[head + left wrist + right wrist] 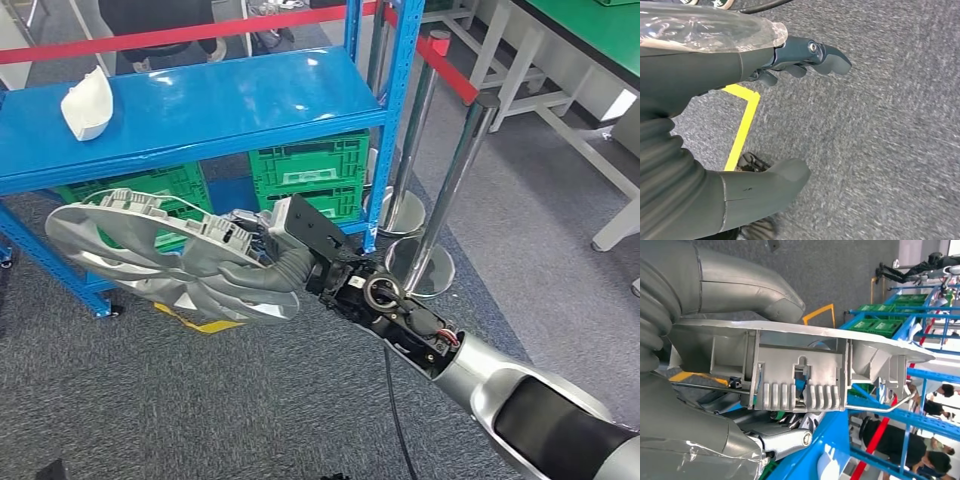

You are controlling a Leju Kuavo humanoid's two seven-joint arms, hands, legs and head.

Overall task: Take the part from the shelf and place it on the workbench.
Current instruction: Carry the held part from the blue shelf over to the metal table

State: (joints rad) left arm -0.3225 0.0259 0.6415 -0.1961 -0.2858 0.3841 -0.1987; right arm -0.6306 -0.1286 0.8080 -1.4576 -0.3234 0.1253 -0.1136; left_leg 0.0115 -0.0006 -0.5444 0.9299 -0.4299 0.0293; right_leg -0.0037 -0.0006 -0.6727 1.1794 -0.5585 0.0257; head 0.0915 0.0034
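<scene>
A large silver wheel-cover part hangs in the air in front of the blue shelf, level with the lower tier. My right hand grips its rim at the right side. In the right wrist view the part's ribbed inner rim lies between my thumb and the fingers. My left hand hangs over grey carpet, fingers apart, holding nothing. A small white part lies on the shelf's top board at the left.
Green crates sit on the shelf's lower level. Chrome posts carry a red barrier tape right of the shelf. A green-topped workbench stands at the far right. Yellow floor tape marks the carpet. People stand behind the shelf.
</scene>
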